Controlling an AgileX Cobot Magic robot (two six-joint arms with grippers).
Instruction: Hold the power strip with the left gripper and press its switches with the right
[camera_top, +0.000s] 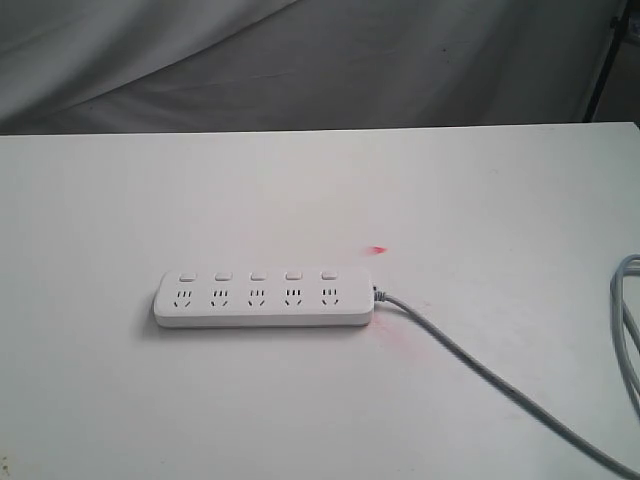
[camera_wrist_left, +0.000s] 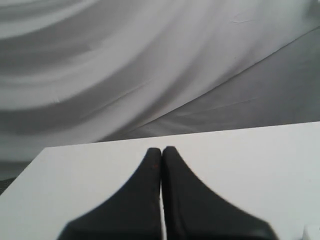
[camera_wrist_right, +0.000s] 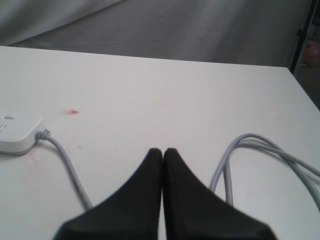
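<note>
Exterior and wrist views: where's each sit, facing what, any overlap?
Exterior: high, looking down at power strip on table; no robot visible.
Left wrist: behind shut left gripper, facing over table to grey backdrop.
Right wrist: behind shut right gripper, facing strip's end and cord.
Shared: exterior and right wrist both show strip, cord.

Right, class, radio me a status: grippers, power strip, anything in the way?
Left gripper shut, empty. Right gripper shut, empty, near the looped cord. Power strip flat on table, unheld, switches untouched. Nothing blocking the strip.

Open table (camera_top: 300, 410) around power strip (camera_top: 262, 298) (cord (camera_top: 470, 360) rightward).
</note>
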